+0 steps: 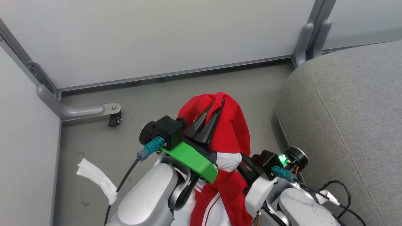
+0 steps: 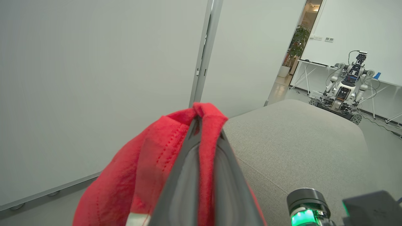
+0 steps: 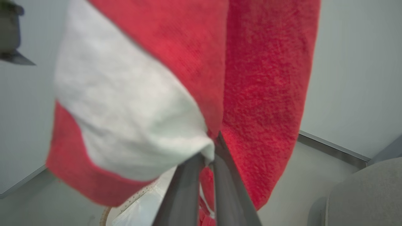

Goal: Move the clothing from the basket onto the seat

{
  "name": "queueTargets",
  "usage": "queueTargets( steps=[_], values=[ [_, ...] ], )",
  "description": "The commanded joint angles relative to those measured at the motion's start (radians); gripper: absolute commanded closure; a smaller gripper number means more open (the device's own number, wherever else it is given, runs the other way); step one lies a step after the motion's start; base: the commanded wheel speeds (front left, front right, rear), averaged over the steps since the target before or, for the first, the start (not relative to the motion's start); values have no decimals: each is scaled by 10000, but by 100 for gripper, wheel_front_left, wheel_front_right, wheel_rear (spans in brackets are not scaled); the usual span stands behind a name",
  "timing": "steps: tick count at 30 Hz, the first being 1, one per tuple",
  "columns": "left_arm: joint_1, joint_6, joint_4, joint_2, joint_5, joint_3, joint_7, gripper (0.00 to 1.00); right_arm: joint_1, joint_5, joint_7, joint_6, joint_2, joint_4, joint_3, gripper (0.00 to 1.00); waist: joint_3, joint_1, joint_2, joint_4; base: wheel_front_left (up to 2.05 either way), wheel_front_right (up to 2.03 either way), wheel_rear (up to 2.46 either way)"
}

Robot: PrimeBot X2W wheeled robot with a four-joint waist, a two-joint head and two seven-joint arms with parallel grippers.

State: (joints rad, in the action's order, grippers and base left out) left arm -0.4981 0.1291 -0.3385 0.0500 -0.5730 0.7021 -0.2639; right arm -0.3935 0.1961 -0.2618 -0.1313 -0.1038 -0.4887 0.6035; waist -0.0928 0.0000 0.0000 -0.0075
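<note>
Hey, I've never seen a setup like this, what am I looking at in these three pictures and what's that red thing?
This is a wheeled robot with two arms. One picture looks down from its head; the other two come from cameras on its wrists. The left gripper is shut on the clothing, red fabric with white panels, held up in the air. The right gripper pinches the same fabric lower down. The grey seat is on the robot's right. A bit of the basket shows below. Another robot stands in the background.

Soft, even light is filling all views — shadows staying faint; the right wrist view is blurring the near clothing (image 3: 257, 94) and bending edges.
</note>
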Motion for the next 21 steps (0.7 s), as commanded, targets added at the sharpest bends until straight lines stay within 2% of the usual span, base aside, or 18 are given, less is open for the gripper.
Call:
queueTargets(
  steps=[1,7,9,10,15,21],
  values=[
    [1,28,-34,11,-52,-71,-11,100,177,65,-46,10,-73,44,72,100,8,0,0,-18,0,0,0],
    [18,28,-20,12,109,-222,-11,100,129,221,-46,8,-134,179,52,100,-13,0,0,-109,0,0,0],
    [126,28,-173,13,166,-324,-9,42,122,195,-46,10,-135,231,100,100,-29,0,0,-192,0,0,0],
    [95,28,-158,6,317,-350,-9,0,136,164,-44,10,-148,276,138,100,-42,0,0,-256,0,0,0],
    [231,28,-214,16,613,-677,-8,0,186,148,-44,10,-162,556,130,100,-192,0,0,-824,0,0,0],
    [347,28,-317,18,928,-936,-8,0,379,244,-46,10,-144,944,32,100,-317,0,0,-1934,0,0,0]
  ],
)
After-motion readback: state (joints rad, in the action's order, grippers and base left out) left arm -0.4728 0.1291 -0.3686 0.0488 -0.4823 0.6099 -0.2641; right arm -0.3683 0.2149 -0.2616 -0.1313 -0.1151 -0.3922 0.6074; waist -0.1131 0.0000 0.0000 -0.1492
